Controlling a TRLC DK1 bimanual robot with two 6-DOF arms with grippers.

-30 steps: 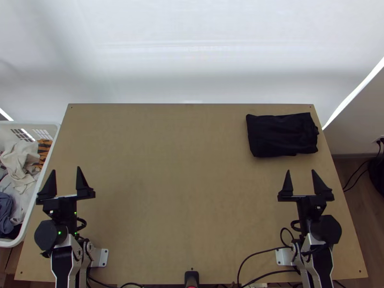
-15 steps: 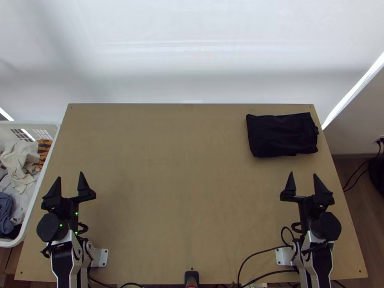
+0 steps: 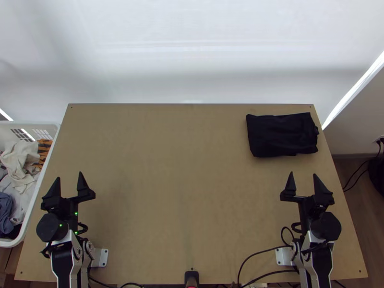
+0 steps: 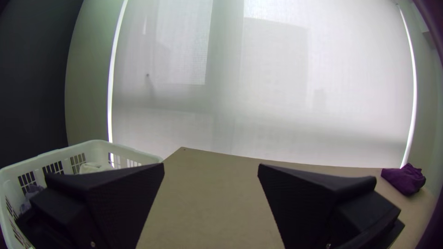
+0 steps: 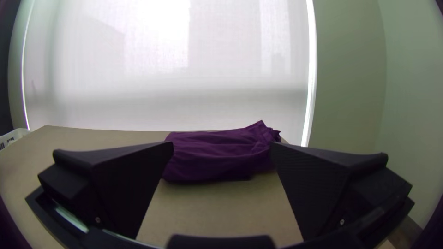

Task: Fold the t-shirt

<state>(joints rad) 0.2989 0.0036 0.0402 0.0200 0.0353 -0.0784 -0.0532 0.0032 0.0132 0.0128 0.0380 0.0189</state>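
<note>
the left gripper (image 3: 70, 175) and the right gripper (image 3: 303, 174) have both just drawn back a little towards their bases, then come to rest. both stand wide open over the near part of the tabletop (image 3: 182, 192), with nothing between their fingers. to my eye that pull-back means the handling is over and the arms are parked, the folding as good as done.

just beyond the tabletop's edge, to the outer side of the left gripper, sits a white laundry basket (image 4: 60, 157). it holds loose, crumpled clothes: a cream cloth (image 3: 21, 161), an orange-and-black piece (image 3: 44, 150) farther ahead of that gripper, and a blue-grey one (image 3: 5, 211) nearer its base.

farthest off, ahead of the right gripper and slightly to its inner side, well apart from it, the dark t-shirt (image 3: 283, 135) lies near the far corner, folded into a compact, roughly rectangular bundle. it hasn't shifted while the arms settled. its outer end is puckered, with a bit of cloth poking out; if anything remains, i'd guess it's tidying that end
</note>
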